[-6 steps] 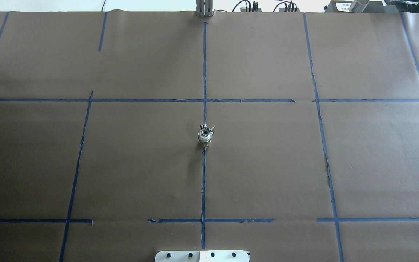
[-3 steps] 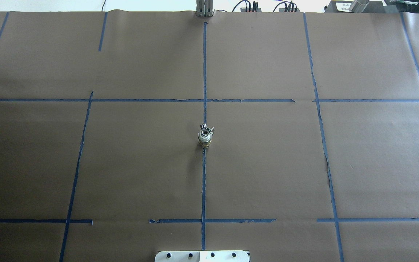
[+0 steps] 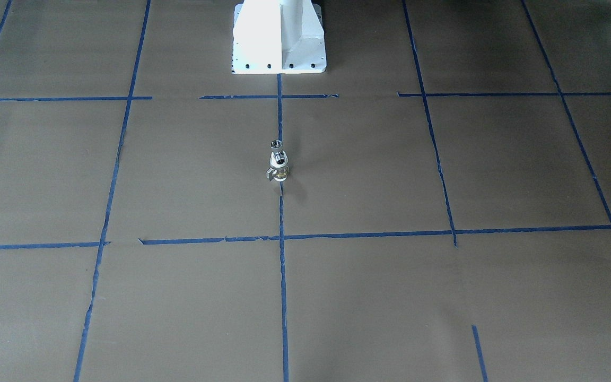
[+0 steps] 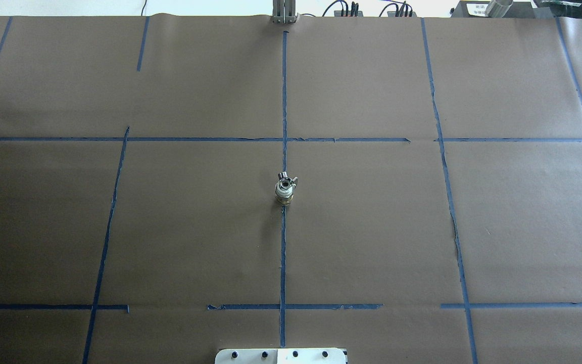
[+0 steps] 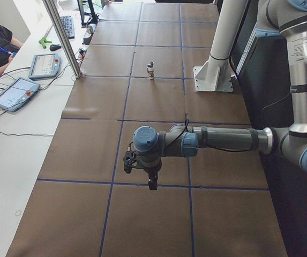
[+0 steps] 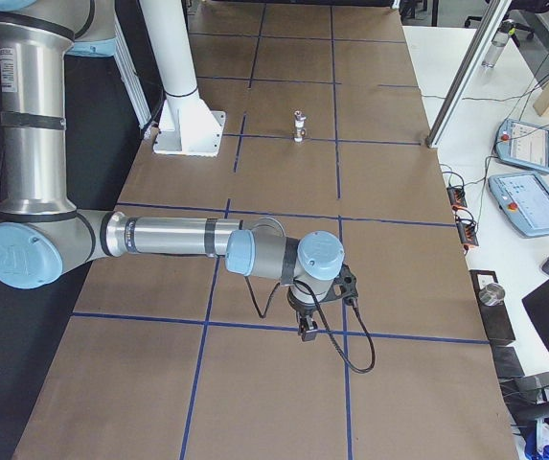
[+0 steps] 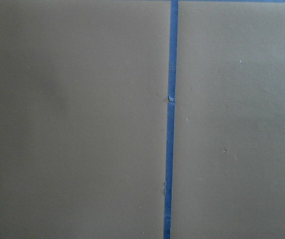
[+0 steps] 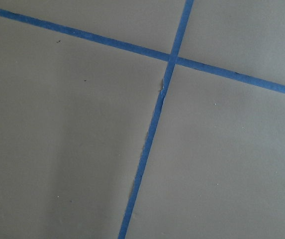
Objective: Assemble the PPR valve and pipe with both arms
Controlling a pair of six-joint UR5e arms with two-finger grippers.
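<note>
The valve [image 4: 284, 192] is standing upright at the middle of the brown paper [image 4: 372, 227], right on the centre tape [image 4: 283, 253] line, with its brass end resting downward. The chrome pipe [image 4: 285, 177] is showing at the valve's 12 o'clock in the overhead view, touching its top. The two are too small for me to tell how firmly they are joining. A short stub is sticking out toward 2 o'clock there.

The white pedestal [image 3: 279, 37] is standing at 12 o'clock from the valve in the front-facing view, well apart from it.

The left arm [image 5: 223, 140] is stretching level over its end of the table. The left gripper [image 5: 152, 183] is hanging downward above the paper, with the valve lying well off at its 12 o'clock. The right arm [image 6: 169, 237] is reaching likewise at the other end, and the right gripper [image 6: 306, 328] is pointing down near a tape crossing.

I cannot tell whether either pincer is spread or pressed together, as the wrist views are showing only paper and tape.
</note>
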